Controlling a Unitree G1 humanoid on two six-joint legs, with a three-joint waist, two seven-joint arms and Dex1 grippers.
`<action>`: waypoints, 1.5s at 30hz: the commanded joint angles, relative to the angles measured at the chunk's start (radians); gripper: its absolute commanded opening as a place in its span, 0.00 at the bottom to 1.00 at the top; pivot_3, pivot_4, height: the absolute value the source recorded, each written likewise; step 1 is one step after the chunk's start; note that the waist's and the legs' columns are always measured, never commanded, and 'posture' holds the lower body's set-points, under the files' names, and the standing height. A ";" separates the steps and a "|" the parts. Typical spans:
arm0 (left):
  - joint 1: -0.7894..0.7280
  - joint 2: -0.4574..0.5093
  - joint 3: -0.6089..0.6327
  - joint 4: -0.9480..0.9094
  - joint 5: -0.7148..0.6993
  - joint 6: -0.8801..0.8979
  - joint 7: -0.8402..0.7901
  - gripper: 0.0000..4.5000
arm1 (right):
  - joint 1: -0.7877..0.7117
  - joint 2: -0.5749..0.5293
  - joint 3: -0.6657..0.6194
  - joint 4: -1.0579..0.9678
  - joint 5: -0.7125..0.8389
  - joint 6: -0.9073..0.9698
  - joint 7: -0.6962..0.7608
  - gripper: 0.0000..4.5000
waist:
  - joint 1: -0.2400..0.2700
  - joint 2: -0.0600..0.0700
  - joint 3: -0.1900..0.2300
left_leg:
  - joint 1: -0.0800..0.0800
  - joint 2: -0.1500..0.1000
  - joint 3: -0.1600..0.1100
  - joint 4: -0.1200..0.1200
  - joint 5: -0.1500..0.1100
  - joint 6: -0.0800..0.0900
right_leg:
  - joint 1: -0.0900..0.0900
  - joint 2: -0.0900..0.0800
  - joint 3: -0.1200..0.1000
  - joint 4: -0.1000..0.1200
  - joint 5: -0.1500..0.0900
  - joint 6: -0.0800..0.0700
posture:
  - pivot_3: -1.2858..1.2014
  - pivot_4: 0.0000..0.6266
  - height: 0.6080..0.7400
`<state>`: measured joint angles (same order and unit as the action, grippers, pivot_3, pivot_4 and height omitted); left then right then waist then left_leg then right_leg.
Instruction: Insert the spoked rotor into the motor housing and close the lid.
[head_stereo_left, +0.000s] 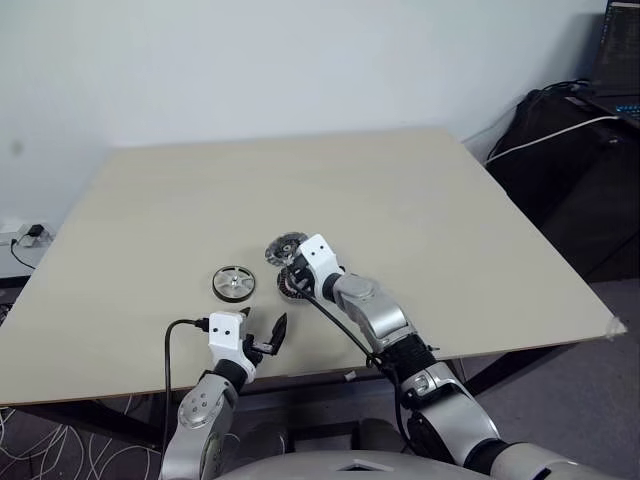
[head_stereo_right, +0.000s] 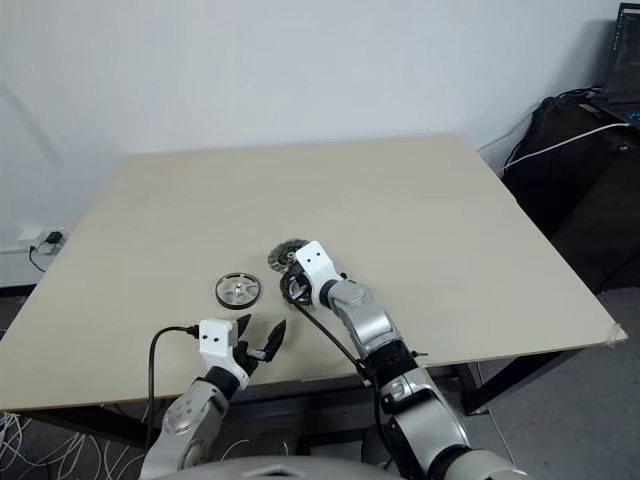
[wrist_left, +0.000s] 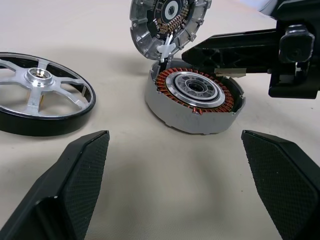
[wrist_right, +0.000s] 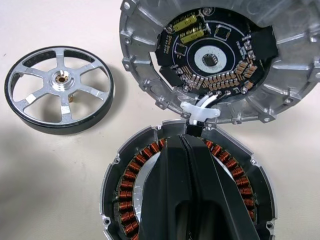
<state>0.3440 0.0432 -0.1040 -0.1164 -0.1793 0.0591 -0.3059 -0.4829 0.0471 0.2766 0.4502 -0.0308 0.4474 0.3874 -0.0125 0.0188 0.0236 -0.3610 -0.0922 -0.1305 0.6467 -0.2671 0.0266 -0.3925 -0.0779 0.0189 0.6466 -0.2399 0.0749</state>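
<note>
Right gripper (wrist_right: 187, 150): fingers pressed together, holding nothing, tips over the motor housing (wrist_left: 195, 100) near its hinge-side edge. Motor housing: flat on the table (head_stereo_left: 400, 190), copper windings facing up. Lid (wrist_right: 215, 55): tilted up just behind the housing, circuit-board face showing, joined to it by a white connector. Spoked rotor (wrist_left: 40, 105): flat on the table just beside the housing, apart from it. Left gripper (head_stereo_left: 262, 338): fingers spread wide, empty, near the table's front edge.

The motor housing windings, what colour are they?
Copper-orange, ringing the silvery centre of the motor housing; clearest in the left wrist view.
</note>
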 joint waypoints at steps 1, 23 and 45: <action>-0.001 -0.002 0.004 -0.020 -0.015 -0.014 -0.002 1.00 | -0.039 0.007 -0.009 0.036 -0.008 -0.018 -0.016 0.01 | 0.000 0.000 0.000 | 0.000 0.000 0.000 0.000 0.000 0.000 | 0.000 0.000 0.000 0.000 0.000 0.000 | 0.52 0.00 1.00; 0.003 -0.067 0.157 -0.052 -0.127 0.008 0.089 0.91 | 0.454 -0.205 -0.097 -0.723 0.206 0.141 0.126 0.00 | 0.012 -0.003 0.001 | -0.002 0.000 -0.001 0.001 -0.003 -0.002 | 0.001 -0.001 -0.001 -0.002 -0.004 0.007 | 0.52 0.00 1.00; -0.292 -0.037 0.378 0.127 -0.343 0.314 0.157 0.91 | 0.560 -0.194 -0.092 -0.818 0.258 0.203 0.013 0.00 | 0.034 -0.012 0.003 | -0.002 0.000 0.000 0.003 -0.003 -0.001 | 0.001 -0.001 -0.001 -0.002 -0.003 0.009 | 0.52 0.00 1.00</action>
<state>0.0862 0.0026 0.2684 0.0089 -0.4936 0.3658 -0.1296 0.0998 -0.1509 0.1866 -0.3275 0.2117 0.6600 0.4064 0.0214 0.0071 0.0270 -0.3625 -0.0919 -0.1304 0.6501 -0.2697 0.0252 -0.3911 -0.0784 0.0182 0.6444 -0.2428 0.0835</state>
